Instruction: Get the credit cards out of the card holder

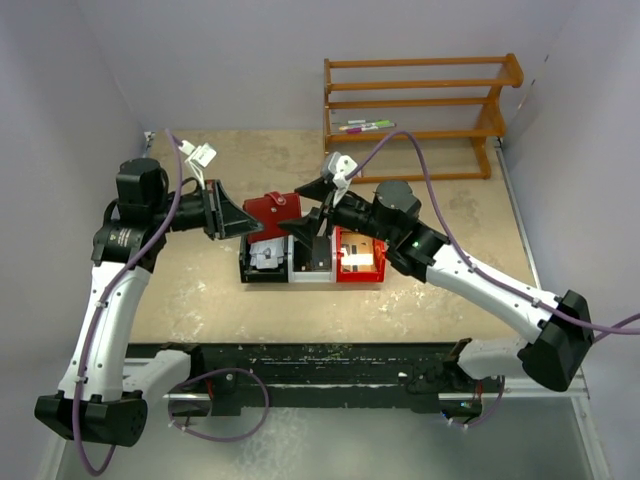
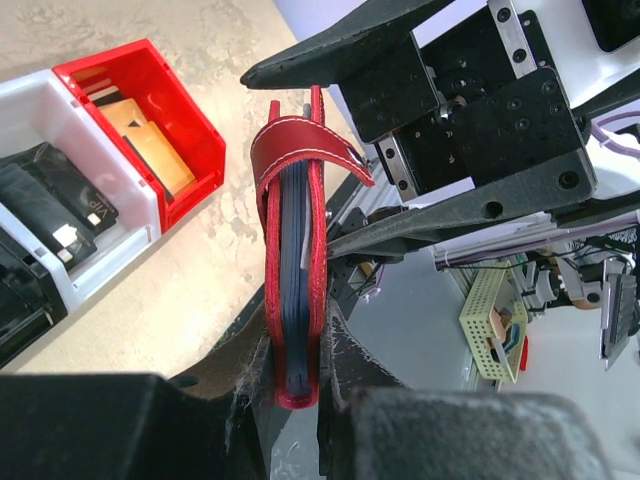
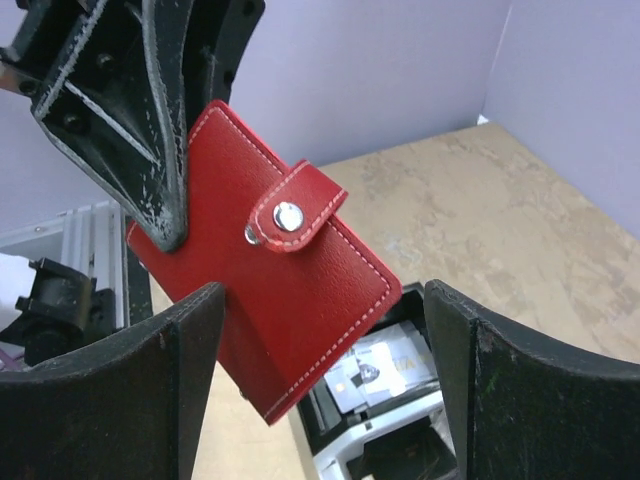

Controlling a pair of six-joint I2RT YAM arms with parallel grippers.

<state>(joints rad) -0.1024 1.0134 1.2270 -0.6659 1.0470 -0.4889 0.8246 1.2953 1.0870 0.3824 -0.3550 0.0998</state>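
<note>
The red card holder (image 2: pixel 295 260) hangs above the table, pinched edge-on at its spine end by my left gripper (image 2: pixel 297 335), which is shut on it. Its strap tab (image 3: pixel 295 215) is unsnapped and loose over the cover (image 3: pixel 280 300). Blue-grey sleeves show between the covers; any cards inside are hidden. My right gripper (image 3: pixel 325 385) is open, its fingers standing wide on either side of the holder's lower corner without touching it. From above, the holder (image 1: pixel 275 212) sits between the left gripper (image 1: pixel 252 222) and the right gripper (image 1: pixel 308 212). Tan credit cards (image 2: pixel 150 150) lie in the red bin.
Three small bins stand in a row under the grippers: black (image 1: pixel 262 265), white (image 1: pixel 312 268) and red (image 1: pixel 362 270). Pale cards (image 3: pixel 385 365) lie in the black bin, a dark card (image 2: pixel 60 210) in the white one. A wooden rack (image 1: pixel 420 110) stands at the back right.
</note>
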